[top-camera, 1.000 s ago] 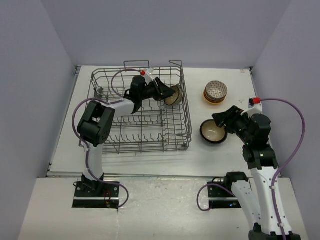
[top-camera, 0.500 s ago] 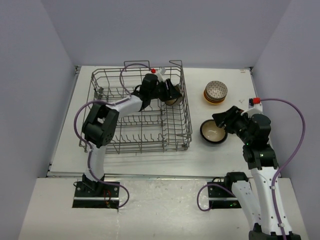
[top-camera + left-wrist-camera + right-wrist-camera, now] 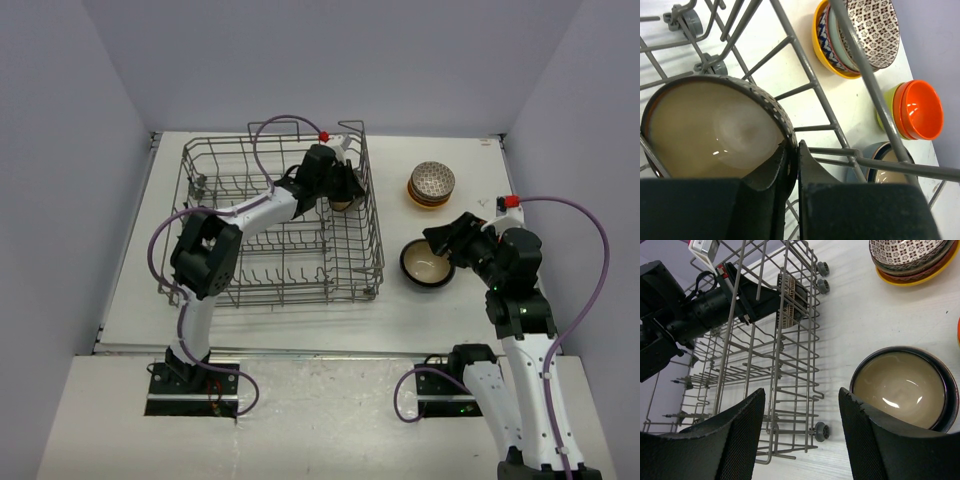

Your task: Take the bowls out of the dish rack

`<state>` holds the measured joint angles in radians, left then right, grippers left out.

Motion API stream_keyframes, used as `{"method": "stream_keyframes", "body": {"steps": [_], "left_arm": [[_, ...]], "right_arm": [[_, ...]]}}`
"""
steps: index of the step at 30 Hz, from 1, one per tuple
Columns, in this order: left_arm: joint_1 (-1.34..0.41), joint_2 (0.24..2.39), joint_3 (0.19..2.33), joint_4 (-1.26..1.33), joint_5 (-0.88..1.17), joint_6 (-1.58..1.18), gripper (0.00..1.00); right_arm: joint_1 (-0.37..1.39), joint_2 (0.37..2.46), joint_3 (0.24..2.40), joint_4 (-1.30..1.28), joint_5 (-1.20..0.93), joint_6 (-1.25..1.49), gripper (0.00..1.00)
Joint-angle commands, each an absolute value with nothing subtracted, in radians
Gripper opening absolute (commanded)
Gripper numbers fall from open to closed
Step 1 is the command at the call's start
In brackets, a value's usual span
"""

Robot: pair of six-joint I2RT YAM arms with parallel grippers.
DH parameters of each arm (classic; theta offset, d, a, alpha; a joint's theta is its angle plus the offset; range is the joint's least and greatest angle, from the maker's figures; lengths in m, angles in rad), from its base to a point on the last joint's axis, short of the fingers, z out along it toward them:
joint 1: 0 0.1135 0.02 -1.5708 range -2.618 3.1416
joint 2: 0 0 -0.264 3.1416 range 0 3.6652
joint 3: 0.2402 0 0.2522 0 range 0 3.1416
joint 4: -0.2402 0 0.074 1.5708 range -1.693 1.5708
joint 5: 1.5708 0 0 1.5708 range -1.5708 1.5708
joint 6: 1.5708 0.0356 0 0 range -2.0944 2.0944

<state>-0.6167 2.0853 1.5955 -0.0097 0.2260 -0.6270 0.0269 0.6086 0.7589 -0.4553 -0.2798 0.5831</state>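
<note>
White arms (image 3: 528,395) — seemingly purple cables (image 3: 606,245)

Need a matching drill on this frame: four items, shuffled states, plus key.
Items
1. left pincer
2. right pincer
3. orange bowl
4. patterned bowl

States
A. tops the stack on the table
B. open, holding nothing, near the dark-rimmed bowl on the table
C. shut on the rim of the dotted-rim bowl inside the dish rack
D. nested in a lime bowl

Pairs: 1-C, 2-B, 3-D, 4-A
</note>
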Motion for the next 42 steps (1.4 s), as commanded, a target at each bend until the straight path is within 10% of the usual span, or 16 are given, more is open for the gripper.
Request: {"method": "stream_keyframes", "body": {"steps": [1,22,42], "left_arm": [[-0.607,2.08,1.618,-0.054,0.176,-0.575,0.06],[-0.514,1.87,1.387,0.472,0.454,-0.73,0.0],[-0.499,1.718,1.399,0.388,0.397,-0.531,0.0]], "right_arm": [[0.029,0.606,0.767,-0.423,-0.296,0.572,0.61],[0.028,0.588,0.765,-0.41,-0.308,0.575,0.62],[0.028,0.584,0.819,-0.393,-0.334,0.586,0.65]]}}
